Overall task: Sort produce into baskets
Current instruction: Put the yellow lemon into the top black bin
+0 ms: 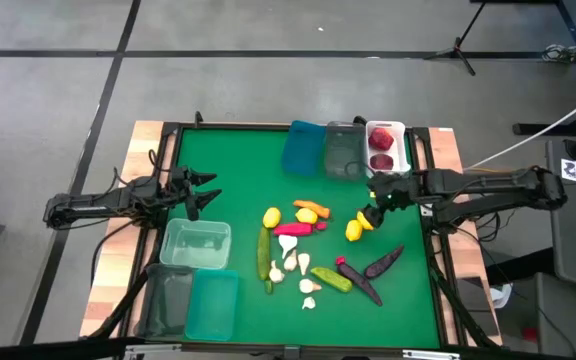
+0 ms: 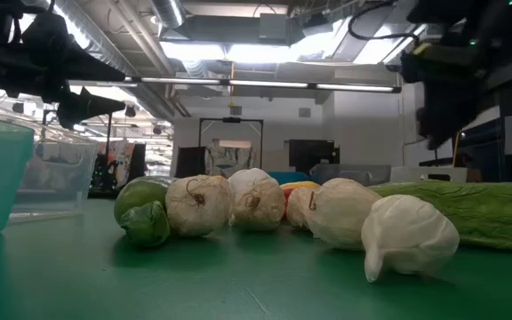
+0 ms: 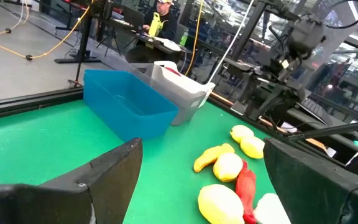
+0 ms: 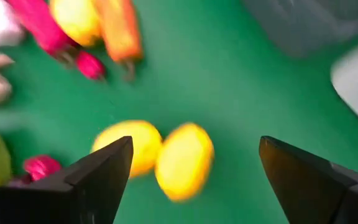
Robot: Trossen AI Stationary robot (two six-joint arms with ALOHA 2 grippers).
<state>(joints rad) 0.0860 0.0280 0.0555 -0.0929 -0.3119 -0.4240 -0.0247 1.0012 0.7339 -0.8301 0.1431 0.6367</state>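
Lemons [image 4: 157, 155] side by side on green mat, right gripper [image 4: 191, 171] spread wide directly above.

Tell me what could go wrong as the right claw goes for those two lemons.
1. The two lemons lie touching, so the open right claw above them may pinch both or knock one rolling away.
2. The white bin already holds two red apples; a lemon dropped there would be mis-sorted.
3. The purple eggplant lies close by and could be bumped on the way down.
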